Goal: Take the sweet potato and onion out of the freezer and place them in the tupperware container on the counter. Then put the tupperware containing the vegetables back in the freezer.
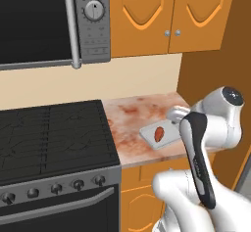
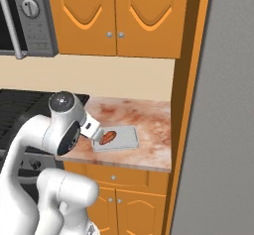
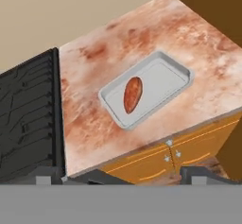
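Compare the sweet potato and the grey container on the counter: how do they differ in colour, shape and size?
The sweet potato is orange-red, while the tupperware container is light grey. The sweet potato is an elongated lump with tapered ends; the container is a flat, shallow rectangle with rounded corners and a raised rim. The sweet potato is much smaller and lies inside the container, toward one end. Both rest over the marbled counter.
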Tool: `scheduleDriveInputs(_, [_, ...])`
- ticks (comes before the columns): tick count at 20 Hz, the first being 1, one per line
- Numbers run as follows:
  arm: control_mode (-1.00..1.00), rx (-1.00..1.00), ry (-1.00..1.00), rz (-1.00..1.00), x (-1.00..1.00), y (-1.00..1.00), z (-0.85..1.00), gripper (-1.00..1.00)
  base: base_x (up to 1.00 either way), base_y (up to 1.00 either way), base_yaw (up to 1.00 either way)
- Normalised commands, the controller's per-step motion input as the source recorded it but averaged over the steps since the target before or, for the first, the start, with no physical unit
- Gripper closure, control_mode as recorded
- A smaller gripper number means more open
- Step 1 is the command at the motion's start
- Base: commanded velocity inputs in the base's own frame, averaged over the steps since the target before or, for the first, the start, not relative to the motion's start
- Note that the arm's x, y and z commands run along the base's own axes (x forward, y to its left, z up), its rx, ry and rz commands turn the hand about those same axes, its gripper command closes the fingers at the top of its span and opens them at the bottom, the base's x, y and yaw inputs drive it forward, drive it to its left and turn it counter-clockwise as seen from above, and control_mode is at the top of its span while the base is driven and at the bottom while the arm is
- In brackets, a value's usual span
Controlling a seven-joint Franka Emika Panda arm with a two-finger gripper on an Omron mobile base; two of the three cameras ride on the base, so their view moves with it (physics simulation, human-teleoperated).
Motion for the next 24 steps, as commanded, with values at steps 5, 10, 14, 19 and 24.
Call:
scheduleDriveInputs(5, [-1.0,0.0,0.17,0.0,-0.72,0.0,1.0,-1.0,0.0,0.0,0.0])
scheduleDriveInputs(10, [-1.0,-0.12,0.05,0.0,-0.71,0.0,0.63,-1.0,0.0,0.0,0.0])
scheduleDriveInputs(14, [-1.0,-0.2,-0.13,0.0,-0.53,0.0,0.04,-1.0,0.0,0.0,0.0])
scheduleDriveInputs(19, [-1.0,-0.14,-0.17,0.0,-0.42,0.0,-0.04,-1.0,0.0,0.0,0.0])
scheduleDriveInputs(24, [1.0,-0.02,-0.04,0.0,-0.29,0.0,0.0,-1.0,-0.37,0.0,0.0])
